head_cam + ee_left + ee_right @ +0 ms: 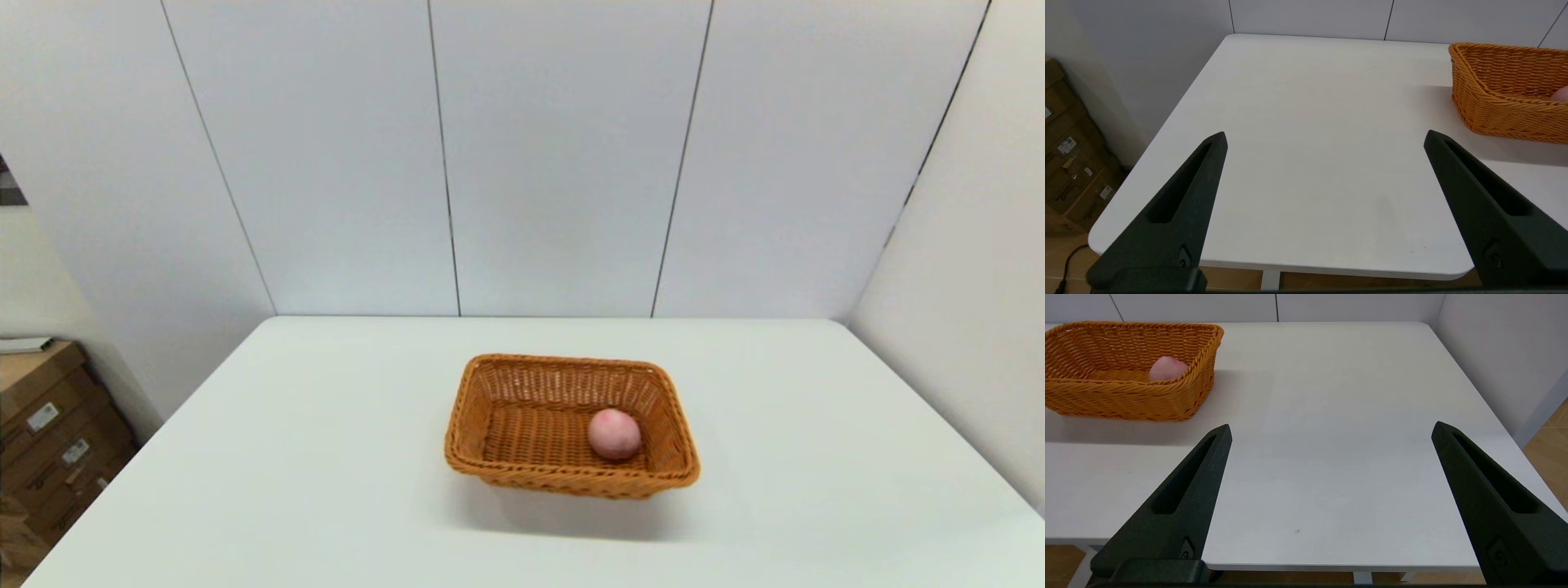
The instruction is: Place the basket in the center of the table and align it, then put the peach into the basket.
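table (326, 457): white, bears one basket. basket (522, 469): wicker, near centre, roughly square to the edges. peach (614, 434): inside basket, at its 4 o'clock corner. left gripper (1325, 139), right gripper (1331, 430): jaws wide apart, empty, parked off the near edge. task looks done; best keep both clear.
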